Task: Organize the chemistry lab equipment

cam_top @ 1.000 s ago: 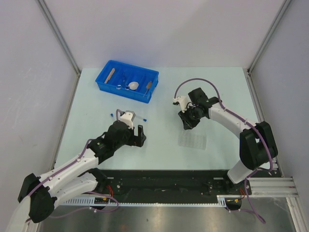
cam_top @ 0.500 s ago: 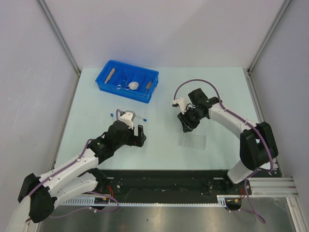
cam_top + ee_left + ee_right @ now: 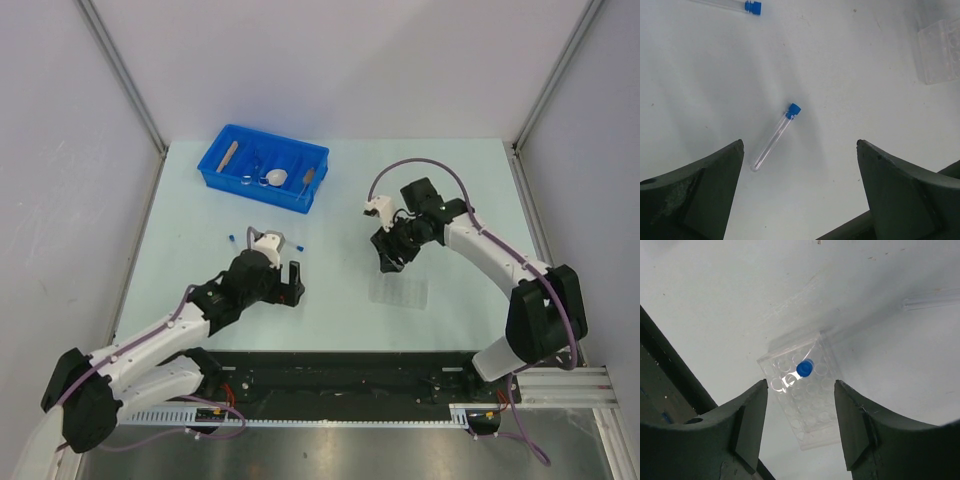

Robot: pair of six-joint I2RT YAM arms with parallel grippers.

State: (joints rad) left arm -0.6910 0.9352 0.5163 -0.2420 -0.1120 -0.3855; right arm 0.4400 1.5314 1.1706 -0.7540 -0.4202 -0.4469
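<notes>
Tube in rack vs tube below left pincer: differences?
Pose: racked tube stands upright in the clear rack, only its cap showing; loose tube lies flat on the table, full length visible. Place: racked tube under the right pincer; loose tube under the left pincer. Both blue-capped.

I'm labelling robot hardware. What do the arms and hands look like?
Left arm and right arm: white links, black joints, and a thin purple cable looped along each. Left hand and right hand: black, each with two broad, dark, wedge-shaped fingers. A small white housing sits at each wrist.
</notes>
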